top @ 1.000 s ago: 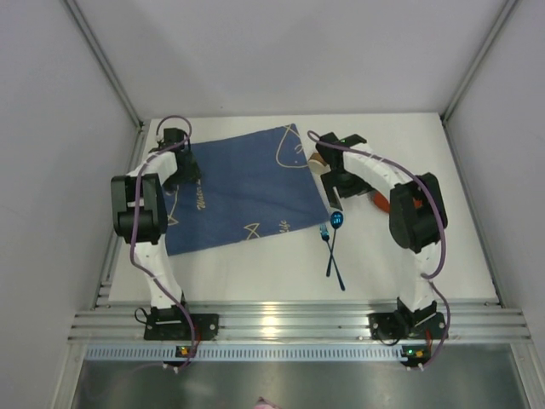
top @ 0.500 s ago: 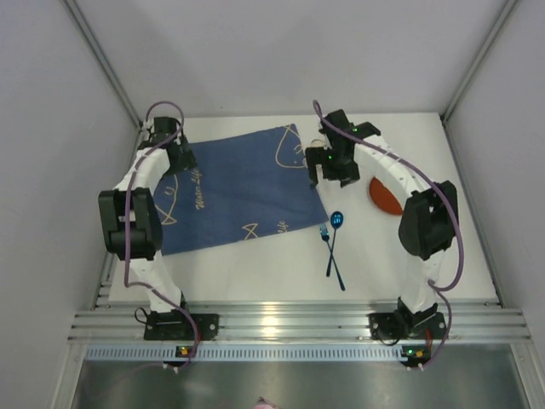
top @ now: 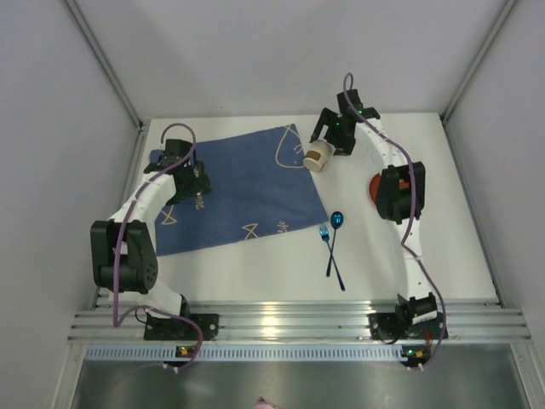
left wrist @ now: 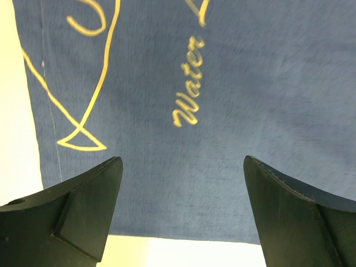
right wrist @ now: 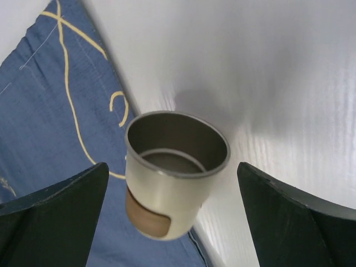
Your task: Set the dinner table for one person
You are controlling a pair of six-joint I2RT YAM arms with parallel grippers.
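Note:
The white dinner table (top: 255,264) carries a dark blue cloth (top: 243,183) with yellow line drawings. A beige metal cup (top: 318,156) lies on its side at the cloth's far right edge. My right gripper (top: 330,141) is open just behind it. In the right wrist view the cup (right wrist: 175,172) sits between my spread fingers (right wrist: 67,206), touching neither. My left gripper (top: 194,181) is open and empty over the cloth's left part, and the cloth (left wrist: 233,83) fills the left wrist view. A blue spoon (top: 337,221) and blue fork (top: 324,233) lie crossed to the right of the cloth.
An orange plate (top: 375,183) lies to the right of the cup, partly hidden by my right arm. Grey walls close the table at the back and both sides. A metal rail (top: 289,322) runs along the near edge.
My right gripper has moved from the cloth's right edge towards the back wall, uncovering the cup. My left gripper has moved from the far left corner nearer and rightwards over the cloth.

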